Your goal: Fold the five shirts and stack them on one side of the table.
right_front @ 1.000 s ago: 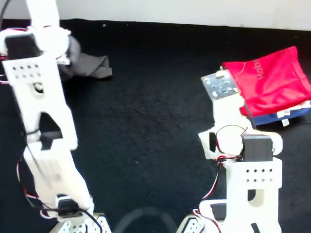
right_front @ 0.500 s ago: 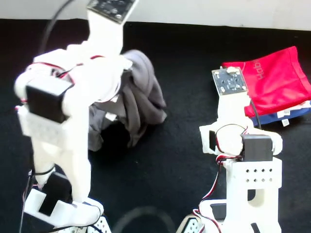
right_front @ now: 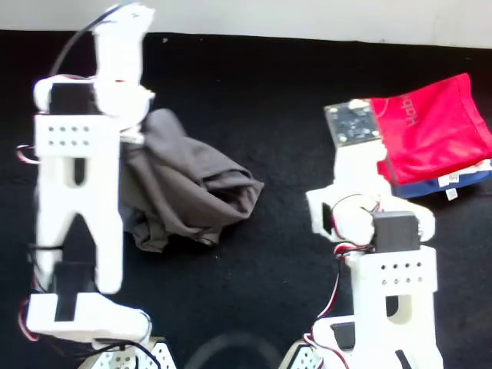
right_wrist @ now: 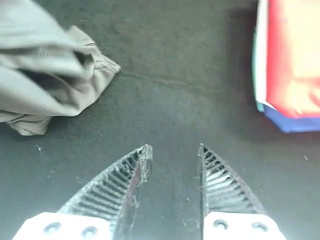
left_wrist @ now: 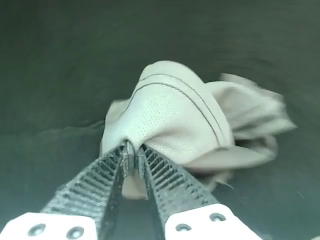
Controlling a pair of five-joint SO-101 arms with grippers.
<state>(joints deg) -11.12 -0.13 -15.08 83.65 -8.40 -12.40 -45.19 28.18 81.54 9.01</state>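
Currently: left gripper [left_wrist: 134, 154] clamped on a fold of the grey shirt [left_wrist: 175, 120]; right gripper [right_wrist: 173, 162] fingers parted, holding nothing.
Grey shirt: crumpled heap, left of centre on the black table [right_front: 254, 92]. Left wrist view adds its mesh weave and stitched seam; high view adds the red shirt [right_front: 434, 131] folded atop the blue shirt [right_front: 430, 187], far right.

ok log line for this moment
left gripper: shut on grey shirt | right gripper: open above table | red shirt: folded on blue shirt
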